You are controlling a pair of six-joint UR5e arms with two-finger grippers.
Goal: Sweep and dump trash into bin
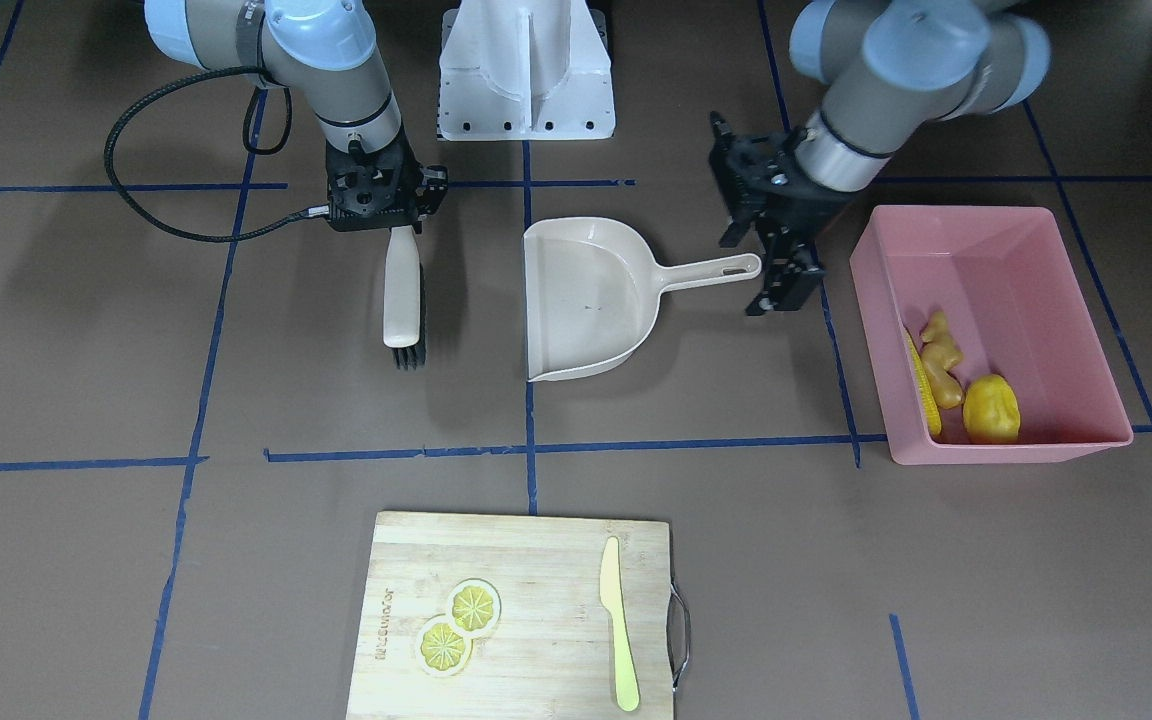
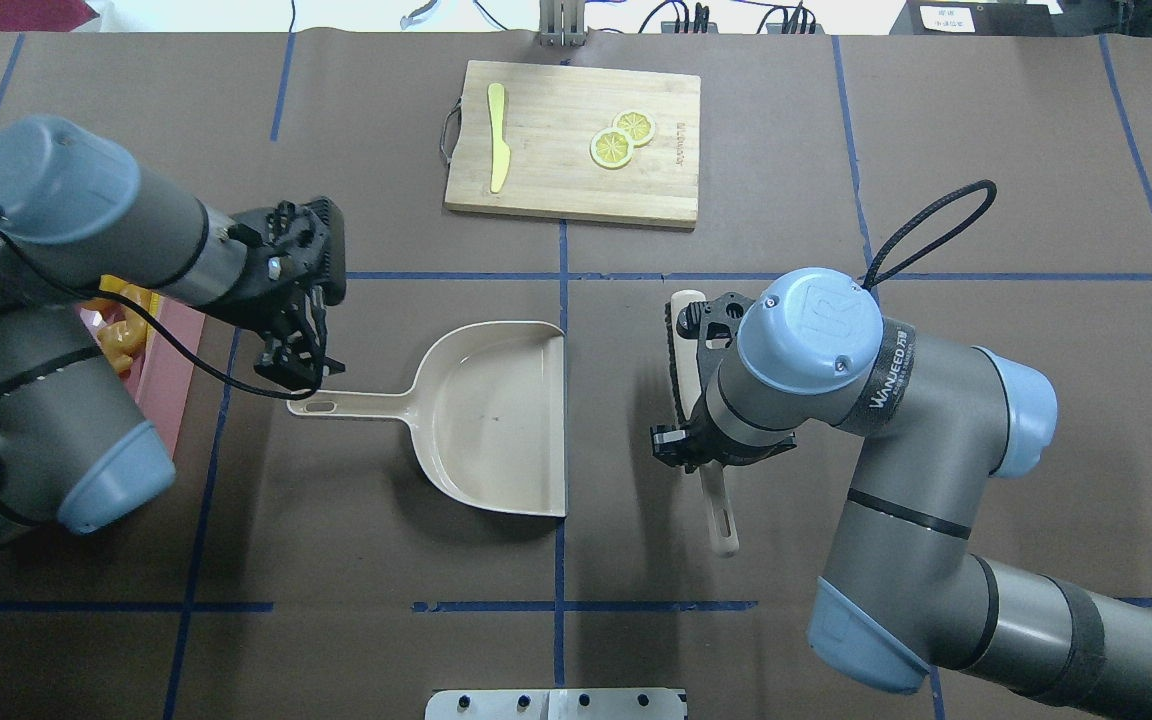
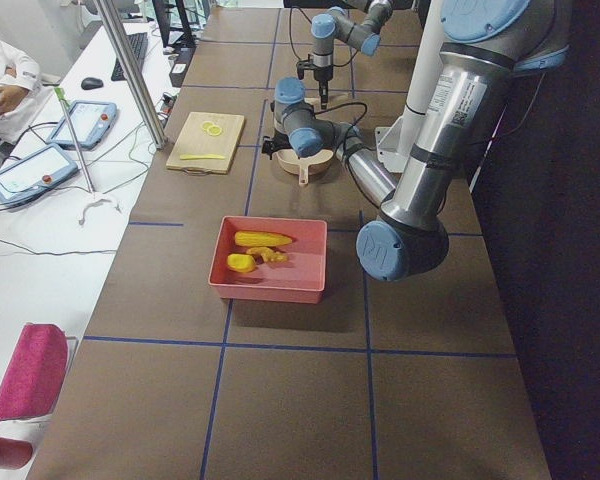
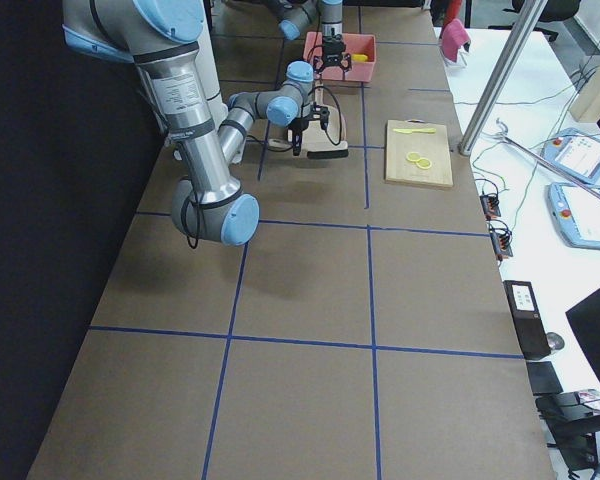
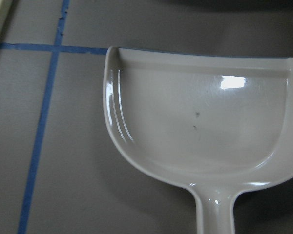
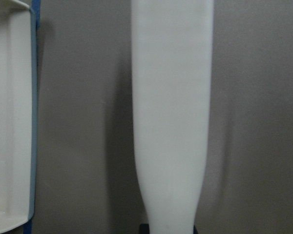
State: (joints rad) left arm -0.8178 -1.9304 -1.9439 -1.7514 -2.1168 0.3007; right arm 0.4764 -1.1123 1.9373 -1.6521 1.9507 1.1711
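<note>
- The bin (image 1: pixel 1011 450), just past the handle end of the dustpan (image 1: pixel 586 300), holds all three trash pieces (image 1: pixel 992 408).
- The dustpan lies flat and bare; we judge dumping done.
- We see the left claw (image 1: pixel 784 285) spread by that handle; the right claw (image 1: pixel 391 222) grips the brush (image 1: pixel 402 295) by its handle.

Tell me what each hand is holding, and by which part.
Left hand holds nothing; it hangs by the dustpan handle. Right hand holds the brush by its handle.
</note>
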